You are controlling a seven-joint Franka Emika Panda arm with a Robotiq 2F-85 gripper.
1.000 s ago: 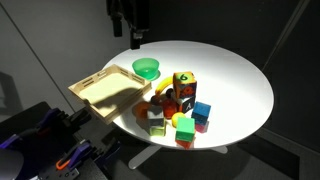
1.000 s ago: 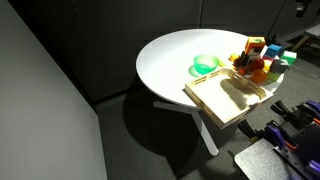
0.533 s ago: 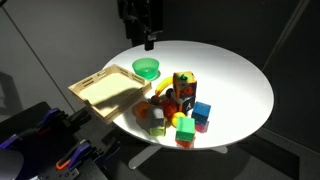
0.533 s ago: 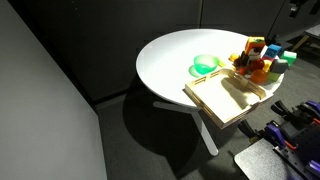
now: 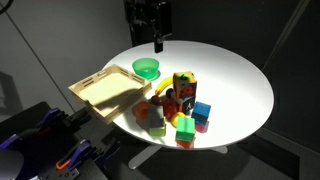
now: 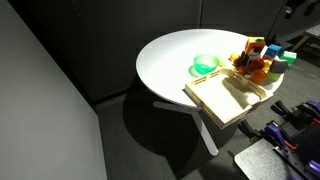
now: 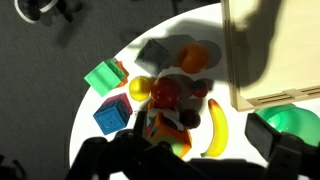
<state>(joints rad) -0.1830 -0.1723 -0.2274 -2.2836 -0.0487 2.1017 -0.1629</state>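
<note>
Gripper: (image 5: 157, 44) jaws wide apart, holding nothing, hanging above the far side of the table.
Bowl: (image 5: 146, 69) green, nearest to the gripper, just beside the tray (image 5: 105, 88).
Toys: (image 5: 178, 105) heaped blocks with a banana (image 7: 217, 128), apart from the bowl.
Hard to see: in the wrist view the fingers (image 7: 100, 160) are dark blurs and the bowl is cut off at the edge.
Table: (image 5: 235, 75) round, white.
Room: dark walls.

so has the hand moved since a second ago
Yes. In an exterior view the hand has drifted toward the picture's right, from left of the green bowl to right of it, above the white table.
</note>
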